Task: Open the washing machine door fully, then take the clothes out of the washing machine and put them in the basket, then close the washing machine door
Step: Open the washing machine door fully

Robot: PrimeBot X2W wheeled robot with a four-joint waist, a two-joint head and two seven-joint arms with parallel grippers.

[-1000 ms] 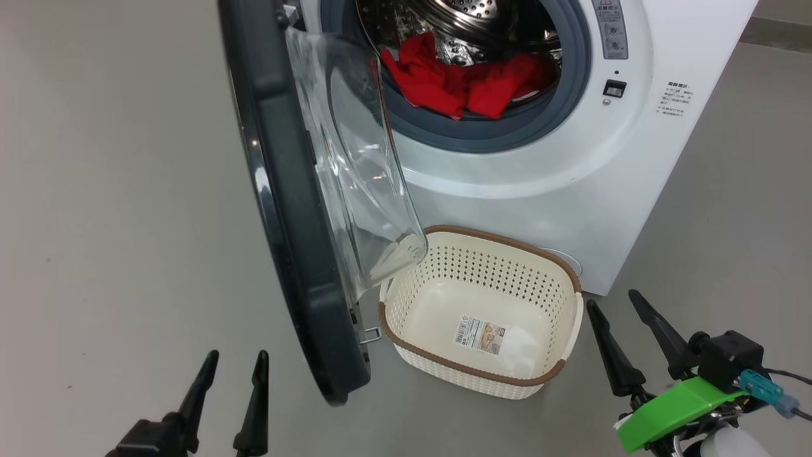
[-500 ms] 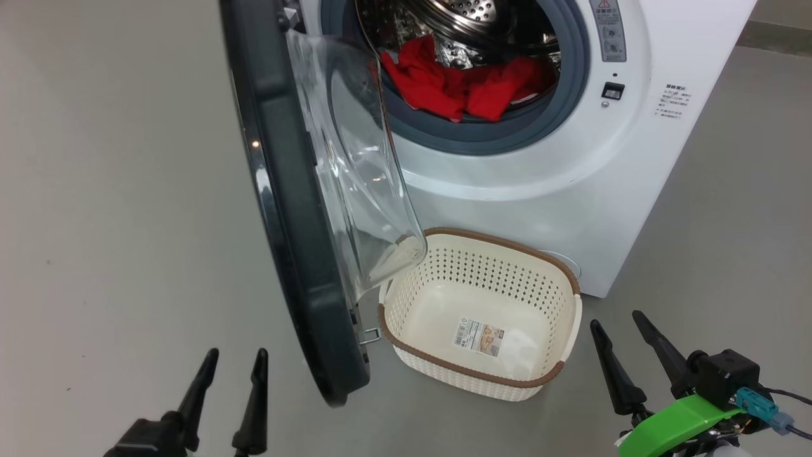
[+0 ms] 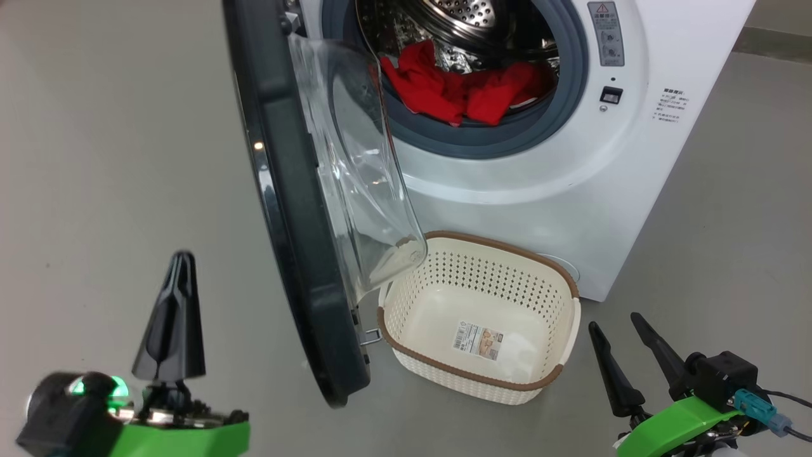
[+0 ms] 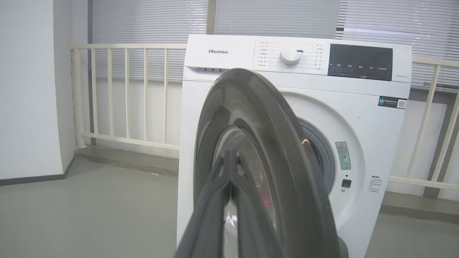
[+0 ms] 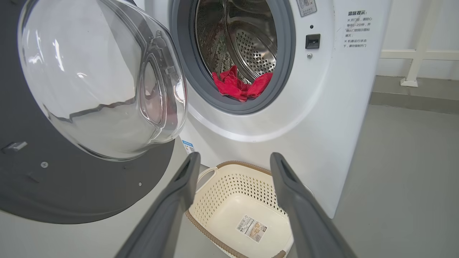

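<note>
Left gripper (image 3: 181,263) pinched together outside the half-open washing machine door (image 3: 285,209), right gripper (image 3: 614,320) spread and empty; red clothes (image 3: 457,95) at the drum lip, where the door's glass bowl overhanging the basket (image 3: 501,244) may snag them.

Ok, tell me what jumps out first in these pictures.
The washing machine door dominates the head view, standing open at the left with its clear glass bowl bulging toward the machine. Beyond it, bright red clothes lie at the front lip of the steel drum. Below the opening, the cream basket sits on the floor with just a sticker inside.
</note>
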